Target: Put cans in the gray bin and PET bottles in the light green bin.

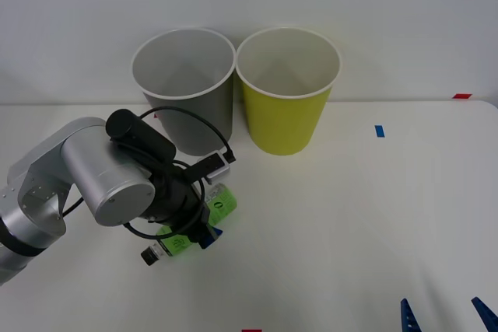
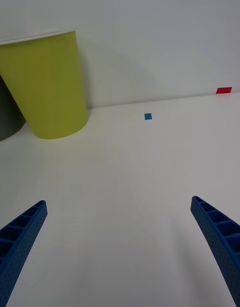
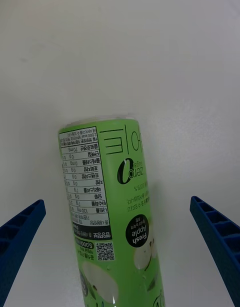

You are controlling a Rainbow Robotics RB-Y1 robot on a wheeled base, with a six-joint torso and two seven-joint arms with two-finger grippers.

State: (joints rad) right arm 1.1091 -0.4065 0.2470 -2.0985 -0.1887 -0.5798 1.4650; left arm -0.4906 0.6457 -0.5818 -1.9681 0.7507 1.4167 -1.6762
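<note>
One PET bottle lies on its side on the white table, in front of the gray bin and apart from it. Its label is bright green with white and black print: a nutrition panel, a QR code, a black round badge reading "Fresh Apple", and pale apple pictures. Its black cap points toward the robot's side of the table.

Two bins stand upright at the back of the table, rims touching or nearly so: one gray bin on the robot's left and one light green bin on its right. Both are round, tapered, white inside with white rims. No contents can be seen in either.

The left gripper is lowered over the bottle. Its two blue ribbed fingers are spread wide, one on each side of the bottle, neither touching it.

The right gripper is low at the near right of the table, fingers spread wide with nothing between them.

Tape marks in view on the table: one blue, three red.
</note>
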